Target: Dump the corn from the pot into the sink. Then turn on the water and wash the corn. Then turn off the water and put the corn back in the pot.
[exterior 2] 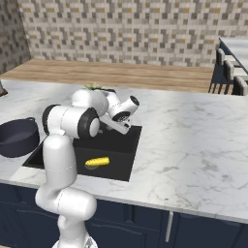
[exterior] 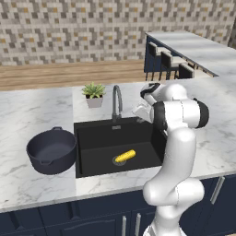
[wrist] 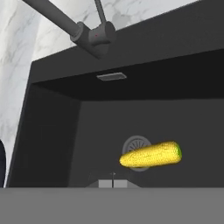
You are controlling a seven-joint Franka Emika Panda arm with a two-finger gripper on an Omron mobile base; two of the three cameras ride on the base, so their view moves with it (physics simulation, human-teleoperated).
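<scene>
The yellow corn [exterior: 125,156] [exterior 2: 97,161] [wrist: 151,155] lies on its side on the floor of the black sink [exterior: 92,133] [exterior 2: 122,162] [wrist: 52,140], across the round metal drain. On the marble counter just left of the basin, the dark pot [exterior: 51,150] [exterior 2: 18,137] stands upright with nothing showing inside it. My gripper [exterior: 139,110] [exterior 2: 115,127] [wrist: 113,180] hangs above the sink's back right part, well above the corn. Its fingertips are together and hold nothing.
A dark faucet [exterior: 116,99] [wrist: 83,31] rises behind the sink, close to my hand's left. A small potted plant [exterior: 94,94] stands on the counter behind it. Bar stools [exterior: 168,64] and a raised counter lie at the far right.
</scene>
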